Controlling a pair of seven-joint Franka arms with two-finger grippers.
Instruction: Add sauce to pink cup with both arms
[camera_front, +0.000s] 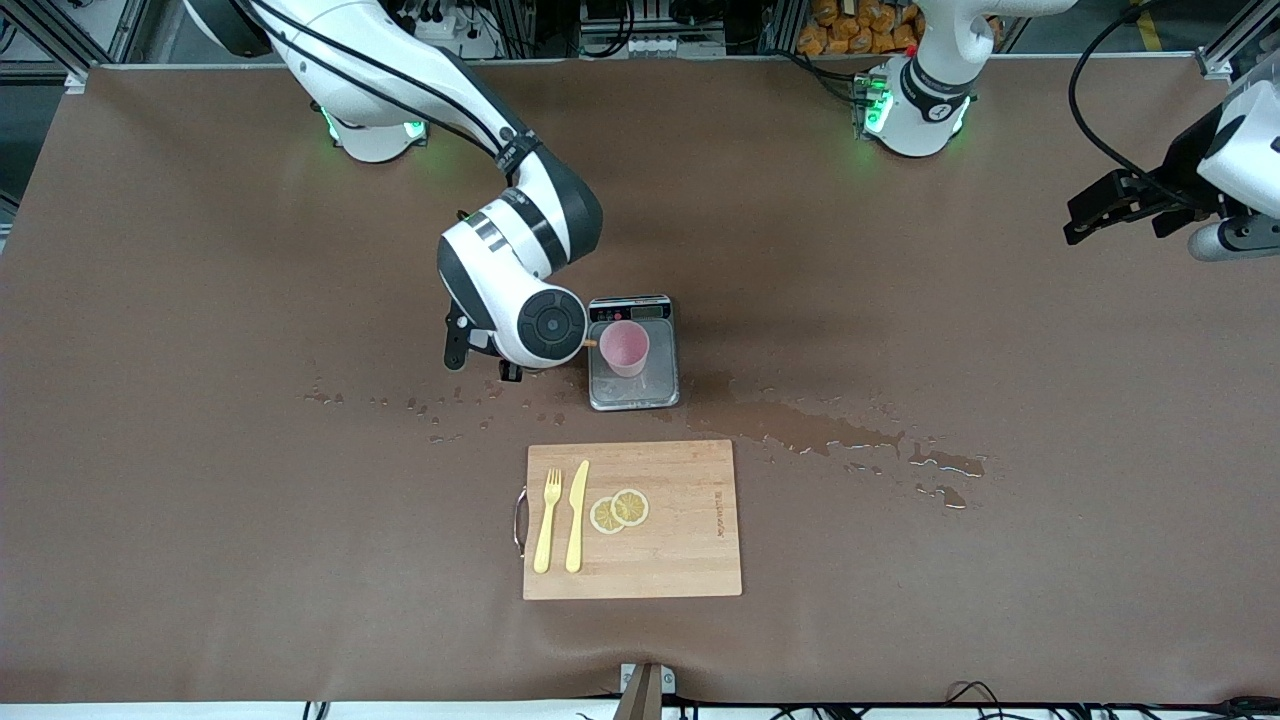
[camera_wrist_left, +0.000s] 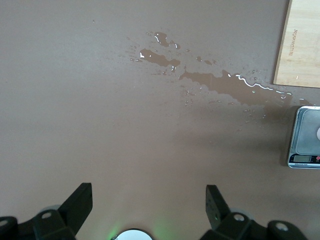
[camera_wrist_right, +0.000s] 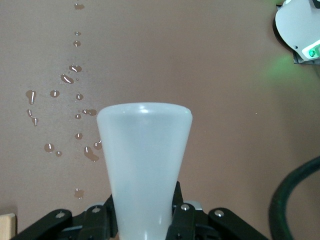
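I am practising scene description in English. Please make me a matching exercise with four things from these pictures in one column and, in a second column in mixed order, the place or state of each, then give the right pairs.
Things:
1. pink cup
2. sauce bottle
3. lemon slices
4. left gripper

Places or states:
A. open and holding nothing, over bare table at the left arm's end
B. on the grey scale
C. clamped in the right gripper, beside the cup
D. on the wooden cutting board, beside the yellow knife

Pairs: 1-B, 2-C, 3-D, 4-A
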